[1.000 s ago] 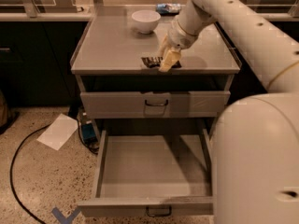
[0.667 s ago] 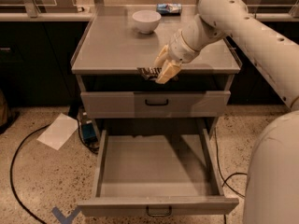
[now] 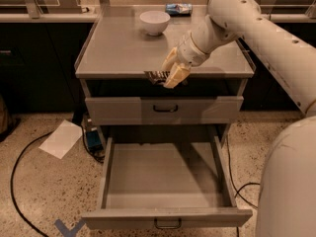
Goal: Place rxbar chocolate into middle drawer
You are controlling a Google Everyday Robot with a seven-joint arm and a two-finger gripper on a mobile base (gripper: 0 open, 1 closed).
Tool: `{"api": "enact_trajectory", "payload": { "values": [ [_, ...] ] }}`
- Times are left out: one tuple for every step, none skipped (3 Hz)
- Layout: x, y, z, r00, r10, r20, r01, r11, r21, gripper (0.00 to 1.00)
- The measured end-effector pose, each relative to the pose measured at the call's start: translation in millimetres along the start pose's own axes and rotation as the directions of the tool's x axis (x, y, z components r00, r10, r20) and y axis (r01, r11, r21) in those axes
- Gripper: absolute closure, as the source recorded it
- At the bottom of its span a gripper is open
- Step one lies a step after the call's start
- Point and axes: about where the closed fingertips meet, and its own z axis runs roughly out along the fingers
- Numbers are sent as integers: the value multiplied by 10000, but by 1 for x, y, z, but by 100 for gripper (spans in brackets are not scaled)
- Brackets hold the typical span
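Rxbar chocolate (image 3: 155,76) is pinched in the tool (image 3: 169,77) at the bench (image 3: 113,53) front edge, well above the open middle drawer (image 3: 163,181). If released here, it may strike the closed upper drawer (image 3: 118,110) or bounce out.

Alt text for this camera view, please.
The gripper, jaws shut on the rxbar chocolate, hovers at the front edge of the cabinet top, above the pulled-out middle drawer. A white bowl sits farther back.

Bar: small flat dark brown-black wrapped rxbar chocolate (image 3: 154,76), level at the cabinet top's front edge.
Gripper: gripper (image 3: 169,79) clamps its 3 o'clock end.
Drawer: wide shallow grey metal middle drawer (image 3: 163,179), pulled open, 6 o'clock of bar.
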Motion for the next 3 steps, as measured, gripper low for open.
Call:
{"api": "enact_trajectory", "payload": {
  "values": [
    [-9,15,2,9979,-581,303,581,9983,9,100],
    [-17,47,5,9916,-1032,777,1034,9946,16,100],
    [-12,83,22,9882,-1186,966,1224,9919,-347,100]
  ]
}}
